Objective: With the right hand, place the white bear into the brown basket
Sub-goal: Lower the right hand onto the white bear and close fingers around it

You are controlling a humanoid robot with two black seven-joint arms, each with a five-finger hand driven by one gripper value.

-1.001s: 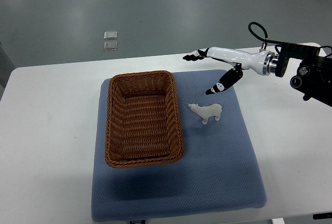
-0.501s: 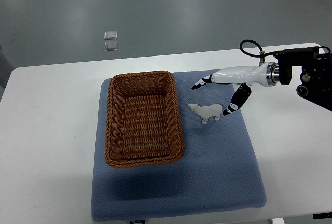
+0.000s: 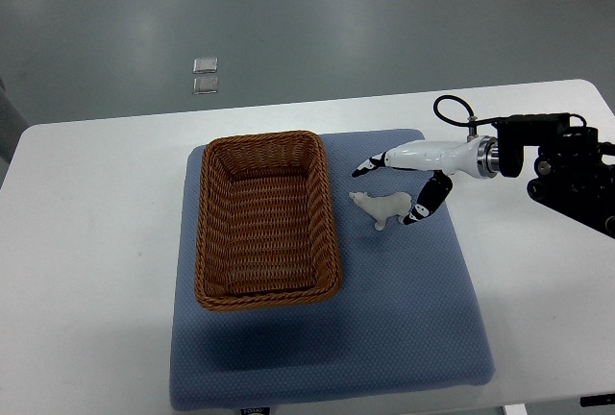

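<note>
right hand [image 3: 392, 190] spread over white bear [image 3: 382, 207], head toward brown basket [image 3: 265, 219]

A: Right hand [image 3: 392, 189] looked like what?
B: Glossy white shell, slim, with black fingers [image 3: 368, 164] that carried small white marks.
A: The wrist?
B: A silver metal ring joined the white shell to a black forearm [image 3: 567, 170], blocky, with round fittings on it.
A: Cables?
B: One black cable [image 3: 452, 108] looped up above the wrist.
</note>
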